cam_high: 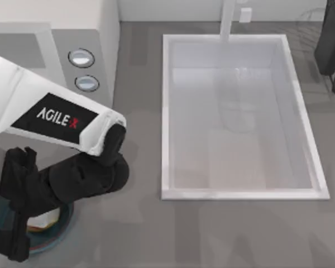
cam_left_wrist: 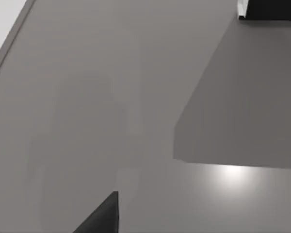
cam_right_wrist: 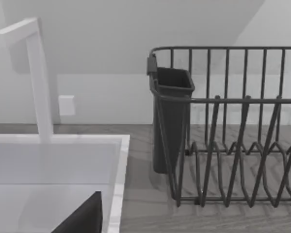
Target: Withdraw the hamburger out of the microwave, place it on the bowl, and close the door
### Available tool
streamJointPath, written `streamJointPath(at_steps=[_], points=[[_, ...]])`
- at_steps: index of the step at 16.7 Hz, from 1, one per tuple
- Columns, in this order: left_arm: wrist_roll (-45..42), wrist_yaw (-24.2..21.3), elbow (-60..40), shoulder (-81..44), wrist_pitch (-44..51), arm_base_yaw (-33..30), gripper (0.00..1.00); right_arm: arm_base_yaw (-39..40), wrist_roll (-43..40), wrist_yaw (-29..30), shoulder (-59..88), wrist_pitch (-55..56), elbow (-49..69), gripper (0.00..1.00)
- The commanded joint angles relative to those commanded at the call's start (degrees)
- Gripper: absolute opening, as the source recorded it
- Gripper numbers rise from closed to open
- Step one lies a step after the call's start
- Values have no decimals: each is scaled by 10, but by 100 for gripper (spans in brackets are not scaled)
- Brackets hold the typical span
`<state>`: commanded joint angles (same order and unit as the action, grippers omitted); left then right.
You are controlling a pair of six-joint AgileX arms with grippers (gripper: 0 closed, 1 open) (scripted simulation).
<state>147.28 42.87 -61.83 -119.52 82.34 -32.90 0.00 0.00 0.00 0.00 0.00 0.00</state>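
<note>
While my left arm hangs over the bowl (cam_high: 58, 235) at the worktop's lower left, the hamburger (cam_high: 43, 222) peeks out beneath it; I cannot tell my jaws' state. Judging placement underway, I'd release gently, centred, then turn to the microwave (cam_high: 56, 50).

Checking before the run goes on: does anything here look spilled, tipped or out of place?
Nothing stands out. The left arm reaches over the bowl at the table's front left, hiding most of it. The microwave, sink and dish rack stand square, with no spill.
</note>
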Motion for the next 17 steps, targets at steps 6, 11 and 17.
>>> streamJointPath(at_steps=[6,11,17], points=[[-324,-113,171,287,-162,82,100,0,0,0,0,0,0,100],[-691,-220,328,579,-346,163,100,0,0,0,0,0,0,100],[-1122,-336,493,910,-584,253,100,0,0,0,0,0,0,100]])
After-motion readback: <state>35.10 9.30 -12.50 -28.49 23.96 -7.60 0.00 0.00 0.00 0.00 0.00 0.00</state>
